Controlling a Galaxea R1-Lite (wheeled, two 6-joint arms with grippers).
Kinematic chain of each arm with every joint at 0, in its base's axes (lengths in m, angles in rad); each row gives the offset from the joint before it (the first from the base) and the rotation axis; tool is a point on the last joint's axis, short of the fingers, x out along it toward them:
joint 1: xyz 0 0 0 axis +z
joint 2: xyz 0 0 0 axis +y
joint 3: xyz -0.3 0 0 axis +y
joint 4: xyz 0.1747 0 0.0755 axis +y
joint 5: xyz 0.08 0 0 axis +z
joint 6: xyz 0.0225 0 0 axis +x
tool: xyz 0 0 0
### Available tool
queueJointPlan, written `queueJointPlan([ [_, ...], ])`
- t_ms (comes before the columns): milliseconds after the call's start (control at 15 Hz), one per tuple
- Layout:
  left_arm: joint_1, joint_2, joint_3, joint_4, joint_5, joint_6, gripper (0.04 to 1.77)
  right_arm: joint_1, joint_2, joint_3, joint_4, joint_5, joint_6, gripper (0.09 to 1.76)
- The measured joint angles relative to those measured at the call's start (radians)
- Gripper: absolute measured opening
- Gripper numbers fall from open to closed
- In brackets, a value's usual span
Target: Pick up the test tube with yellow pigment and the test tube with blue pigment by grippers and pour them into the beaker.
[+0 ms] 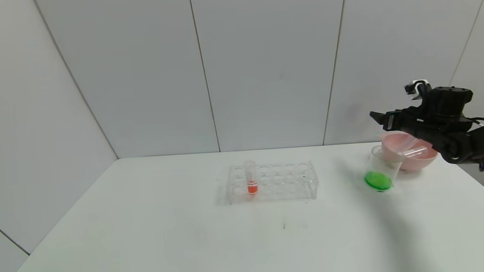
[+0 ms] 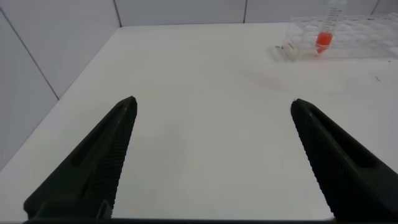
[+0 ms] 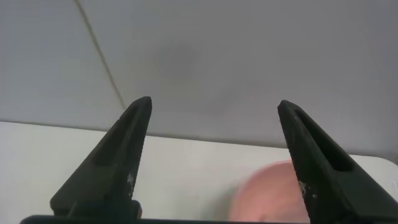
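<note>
The beaker (image 1: 379, 169) stands at the table's right and holds green liquid at its bottom. No tube with yellow or blue liquid shows. Two clear, empty-looking tubes (image 1: 411, 148) lie in the pink bowl (image 1: 427, 157) just behind the beaker. My right gripper (image 1: 380, 119) hangs open and empty above the bowl and beaker, fingers pointing left; in the right wrist view (image 3: 213, 102) it faces the wall with the bowl (image 3: 267, 193) below. My left gripper (image 2: 212, 101) is open and empty over the table's left part; it is out of the head view.
A clear tube rack (image 1: 272, 182) stands mid-table, with one tube of orange-red liquid (image 1: 251, 177) in its left end. Both show far off in the left wrist view, the rack (image 2: 367, 37) and the tube (image 2: 324, 37). Grey wall panels stand behind the table.
</note>
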State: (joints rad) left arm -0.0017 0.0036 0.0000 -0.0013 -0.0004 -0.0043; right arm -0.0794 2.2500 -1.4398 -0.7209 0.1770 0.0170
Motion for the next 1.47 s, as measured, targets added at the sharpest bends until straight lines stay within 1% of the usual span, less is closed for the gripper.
queueJointPlan([
  [67,0.0,0.0,0.0,0.0,0.0,0.0,1.76,0.041,-0.021,0.013,0.001,-0.021,0.014,1.49],
  [133,0.0,0.0,0.0,0.0,0.0,0.0,1.76,0.064,-0.045,0.036,0.001,-0.029,0.018,1.52],
  [400,0.0,0.0,0.0,0.0,0.0,0.0,1.76,0.098,-0.223,0.199,-0.014,-0.038,0.024,1.59],
  [667,0.0,0.0,0.0,0.0,0.0,0.0,1.76,0.106,-0.536,0.433,-0.016,-0.039,0.032,1.64],
  [867,0.0,0.0,0.0,0.0,0.0,0.0,1.76,0.124,-0.82,0.6,-0.009,-0.037,0.028,1.66],
  [1000,0.0,0.0,0.0,0.0,0.0,0.0,1.76,0.136,-1.017,0.706,0.006,-0.045,0.002,1.67],
  [1200,0.0,0.0,0.0,0.0,0.0,0.0,1.76,0.139,-1.302,0.822,0.101,-0.081,-0.026,1.68],
  [1333,0.0,0.0,0.0,0.0,0.0,0.0,1.76,0.131,-1.51,0.866,0.236,-0.122,-0.042,1.69],
  [1467,0.0,0.0,0.0,0.0,0.0,0.0,1.76,0.122,-1.697,0.887,0.363,-0.166,-0.063,1.69],
])
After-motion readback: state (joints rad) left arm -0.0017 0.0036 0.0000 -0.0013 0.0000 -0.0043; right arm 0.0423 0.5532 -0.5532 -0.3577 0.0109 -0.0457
